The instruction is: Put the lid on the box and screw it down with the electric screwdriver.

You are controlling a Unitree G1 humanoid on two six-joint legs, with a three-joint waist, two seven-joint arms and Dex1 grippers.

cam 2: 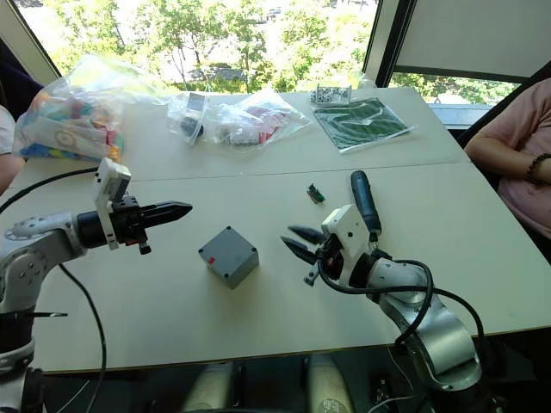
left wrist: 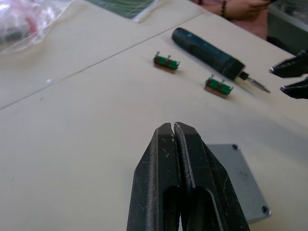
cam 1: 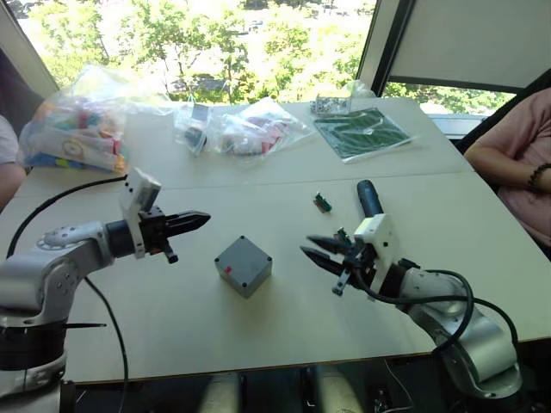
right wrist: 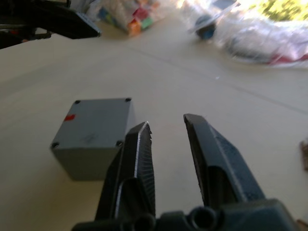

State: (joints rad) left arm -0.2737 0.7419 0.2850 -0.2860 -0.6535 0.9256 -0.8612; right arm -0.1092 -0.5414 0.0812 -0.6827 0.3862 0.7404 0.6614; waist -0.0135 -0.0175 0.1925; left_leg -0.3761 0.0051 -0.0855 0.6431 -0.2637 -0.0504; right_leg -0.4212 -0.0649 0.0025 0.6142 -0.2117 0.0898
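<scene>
From the head I see my left gripper [cam 1: 194, 221] pinched closed left of the box [cam 1: 244, 265], my right gripper [cam 1: 317, 251] slightly open on its other side. Left wrist: closed fingers [left wrist: 179, 159] over the box, screwdriver [left wrist: 210, 53] beyond two connectors [left wrist: 166, 62]. Right wrist: parted fingers [right wrist: 139, 159] beside the box; bags [right wrist: 269, 33] behind.

The box [cam 1: 244, 266] sits on the table [cam 1: 258, 335] between the left gripper [cam 1: 200, 220] on its left and the right gripper [cam 1: 312, 250] on its right. The electric screwdriver [cam 1: 369, 199] lies farther right, a small connector [cam 1: 322, 202] just left of it. Bags [cam 1: 258, 127] lie along the far side.
</scene>
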